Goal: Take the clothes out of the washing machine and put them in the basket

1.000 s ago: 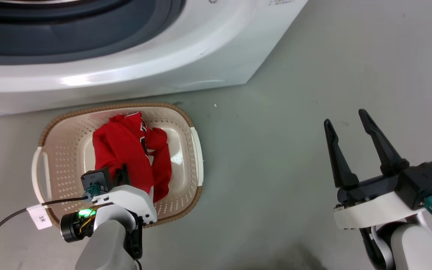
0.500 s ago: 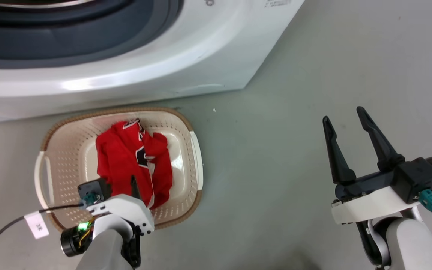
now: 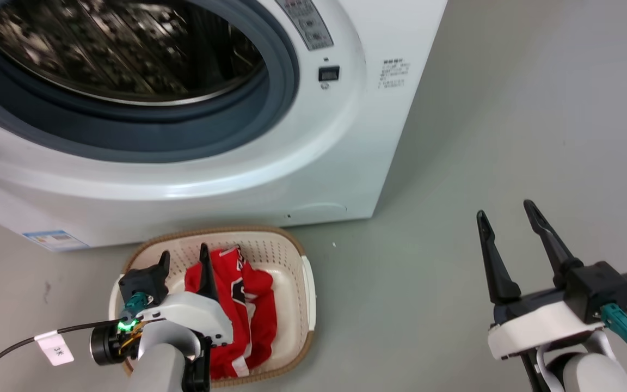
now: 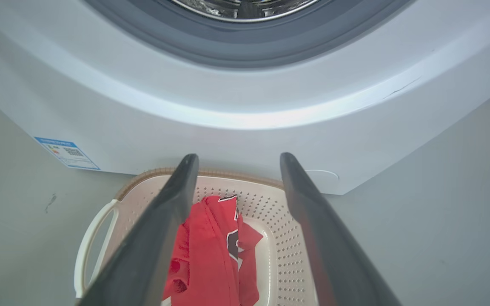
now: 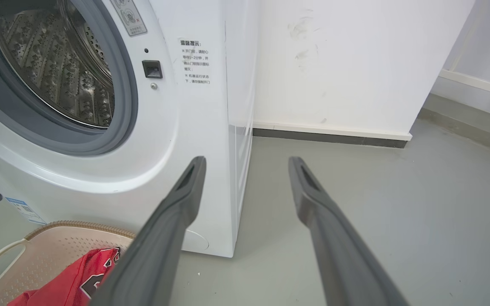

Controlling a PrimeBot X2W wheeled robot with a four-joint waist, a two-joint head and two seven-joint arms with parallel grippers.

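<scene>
The clothes (image 3: 248,305) lie in the basket (image 3: 309,294) before the washing machine (image 3: 346,136), and my left claw (image 3: 184,251), spread and empty above them like my right claw (image 3: 504,209), should lift straight up without snagging fabric.

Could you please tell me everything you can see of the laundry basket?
The basket is cream plastic with perforated walls, a brown woven-looking rim and a loop handle at each end. It stands upright on the grey floor before the washing machine. Red clothes with white trim lie inside; the open left gripper hovers over it.
</scene>
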